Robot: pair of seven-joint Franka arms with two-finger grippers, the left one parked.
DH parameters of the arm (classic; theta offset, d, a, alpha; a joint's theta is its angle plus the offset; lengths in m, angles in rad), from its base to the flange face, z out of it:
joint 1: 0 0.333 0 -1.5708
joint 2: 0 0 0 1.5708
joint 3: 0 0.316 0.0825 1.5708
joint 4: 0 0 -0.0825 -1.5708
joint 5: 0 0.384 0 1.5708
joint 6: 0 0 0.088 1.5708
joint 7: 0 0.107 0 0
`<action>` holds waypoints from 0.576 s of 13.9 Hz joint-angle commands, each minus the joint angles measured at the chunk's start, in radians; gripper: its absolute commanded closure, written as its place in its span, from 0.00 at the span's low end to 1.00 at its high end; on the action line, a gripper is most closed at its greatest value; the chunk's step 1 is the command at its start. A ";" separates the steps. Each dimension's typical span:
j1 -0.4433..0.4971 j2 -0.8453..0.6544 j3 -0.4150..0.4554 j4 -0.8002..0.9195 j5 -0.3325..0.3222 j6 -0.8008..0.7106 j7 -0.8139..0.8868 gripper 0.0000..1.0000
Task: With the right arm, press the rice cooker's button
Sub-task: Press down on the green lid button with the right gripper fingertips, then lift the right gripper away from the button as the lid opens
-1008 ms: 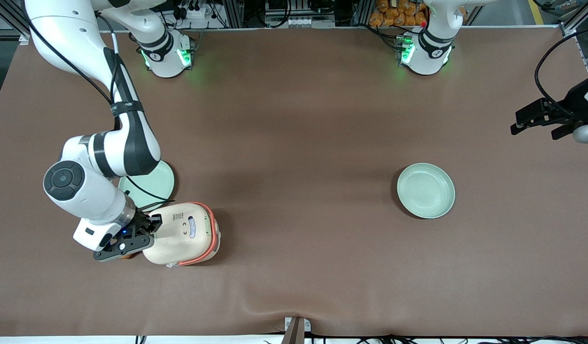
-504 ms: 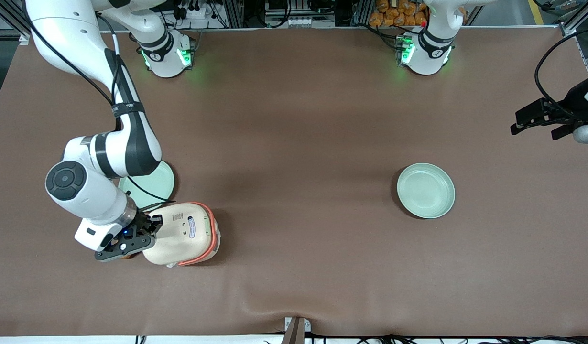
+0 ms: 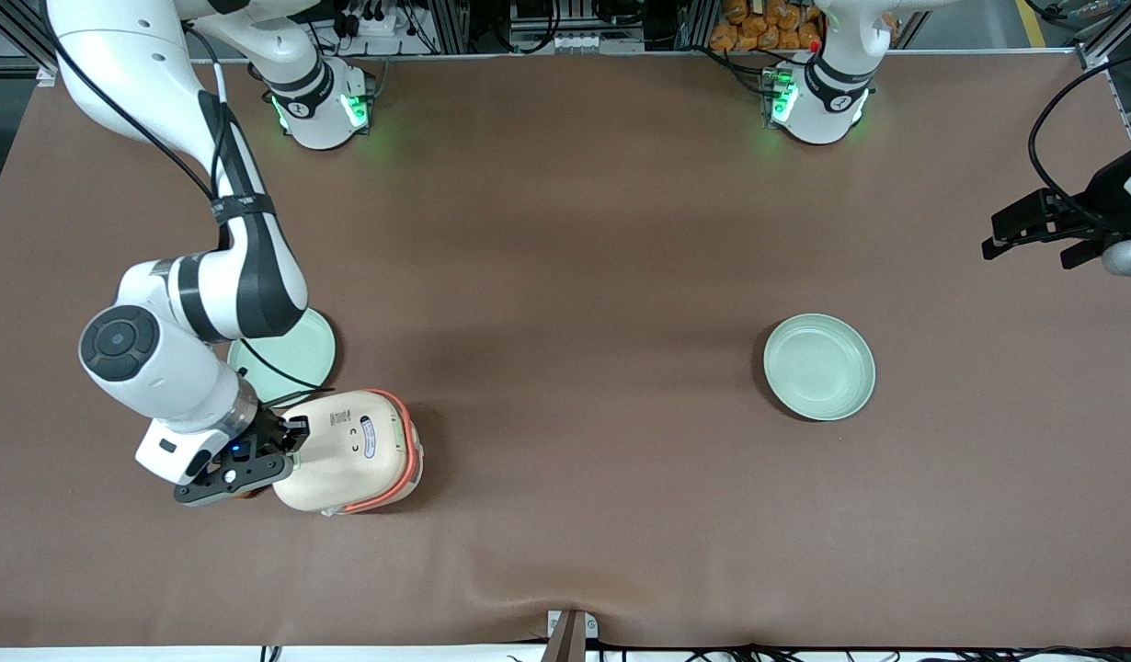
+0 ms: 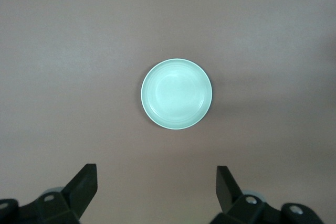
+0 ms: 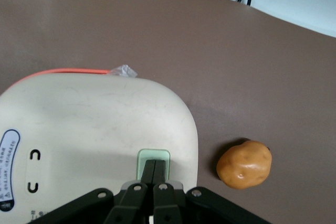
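The rice cooker (image 3: pixel 354 450) stands toward the working arm's end of the table, with a cream lid (image 5: pixel 94 124) and an orange-red trim band. A small pale green button (image 5: pixel 144 157) sits at the lid's edge. My right arm (image 3: pixel 207 294) reaches down over that edge. Its black gripper (image 3: pixel 292 429) is shut with nothing held, and the joined fingertips (image 5: pixel 155 162) rest on the button.
A small orange-brown potato-like object (image 5: pixel 244 164) lies on the brown table (image 3: pixel 565 276) close beside the cooker. One pale green plate (image 3: pixel 294 354) lies partly under the arm, farther from the camera than the cooker. Another plate (image 3: pixel 818 366) sits toward the parked arm's end.
The wrist and gripper have drifted slightly toward the working arm's end of the table. The fingertips stay at the cooker's edge and the cooker has barely shifted.
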State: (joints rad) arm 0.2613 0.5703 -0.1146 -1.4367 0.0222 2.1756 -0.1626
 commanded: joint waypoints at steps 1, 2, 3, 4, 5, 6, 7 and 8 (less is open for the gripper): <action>0.006 -0.049 -0.002 -0.007 0.012 -0.057 0.005 1.00; 0.006 -0.062 -0.002 -0.007 0.013 -0.065 0.006 1.00; 0.006 -0.078 -0.002 -0.007 0.018 -0.074 0.006 0.97; 0.006 -0.092 -0.002 -0.007 0.019 -0.088 0.006 0.90; 0.006 -0.107 -0.002 -0.007 0.019 -0.111 0.006 0.82; 0.006 -0.122 0.000 -0.007 0.021 -0.128 0.006 0.70; 0.006 -0.139 0.000 -0.007 0.021 -0.154 0.006 0.61; 0.006 -0.157 0.001 -0.007 0.025 -0.181 0.008 0.49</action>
State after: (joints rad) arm 0.2614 0.4613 -0.1130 -1.4284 0.0305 2.0405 -0.1626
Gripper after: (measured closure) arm 0.696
